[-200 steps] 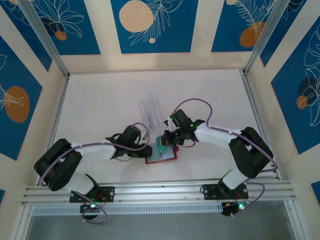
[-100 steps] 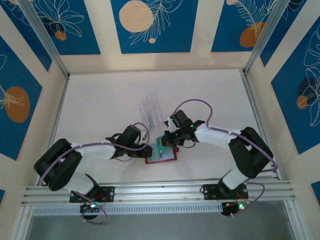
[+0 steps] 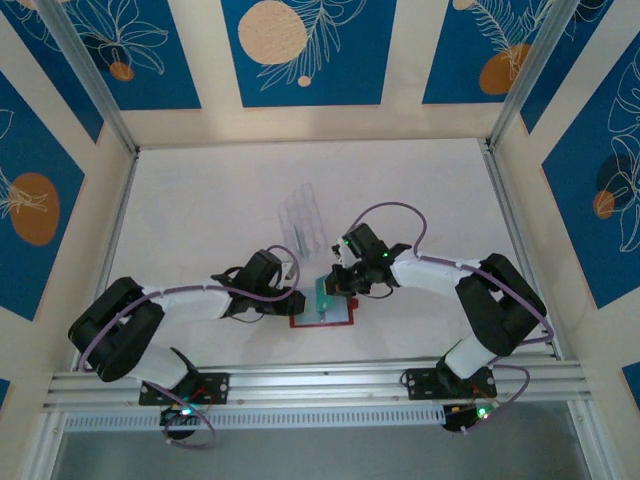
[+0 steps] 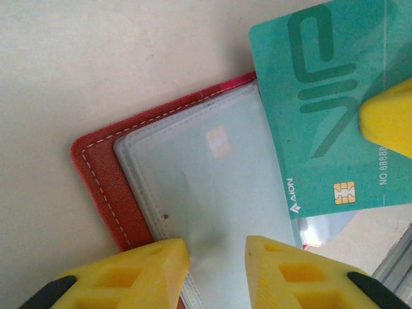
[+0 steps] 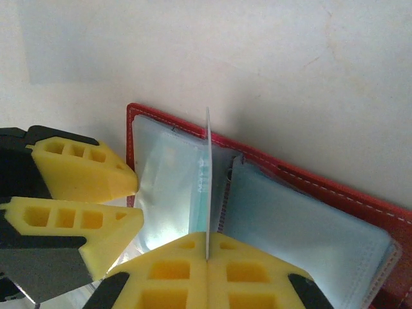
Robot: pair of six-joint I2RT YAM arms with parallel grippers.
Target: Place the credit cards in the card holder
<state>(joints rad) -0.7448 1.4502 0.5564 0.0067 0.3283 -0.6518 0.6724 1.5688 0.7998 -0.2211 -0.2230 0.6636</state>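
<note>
— Starting from the left, what do you count?

— One left gripper (image 4: pixel 215 251), low over the table (image 3: pixel 200 200). Its two yellow fingers (image 4: pixel 154 270) stand apart with a gap between them and clamp nothing. Their tips are at the left edge of the card holder (image 4: pixel 103 167), over a clear pocket. I cannot tell whether they press on it.

— And behind that?

— One clear plastic case (image 3: pixel 303 218), farther back on the table and well apart from both grippers.

— The holder itself?

— One, red with pale stitching, lying open and flat in the middle between the two arms. The right wrist view shows two clear pocket leaves, one on each side of the fold.

— Cards?

— Two credit cards (image 4: pixel 315 96) in sight: one standing in the clear plastic case, and one teal with a gold chip and AION printed along one side. It is off the table, held on edge over the open holder close to the fold, and from the left wrist it overlaps the holder's far corner. I cannot tell whether its lower edge has entered a pocket.

— And what is holding it?

— The right gripper (image 5: pixel 207 243), one of them. Its two yellow fingers are closed tight on the card, which stands edge-on between them.
</note>
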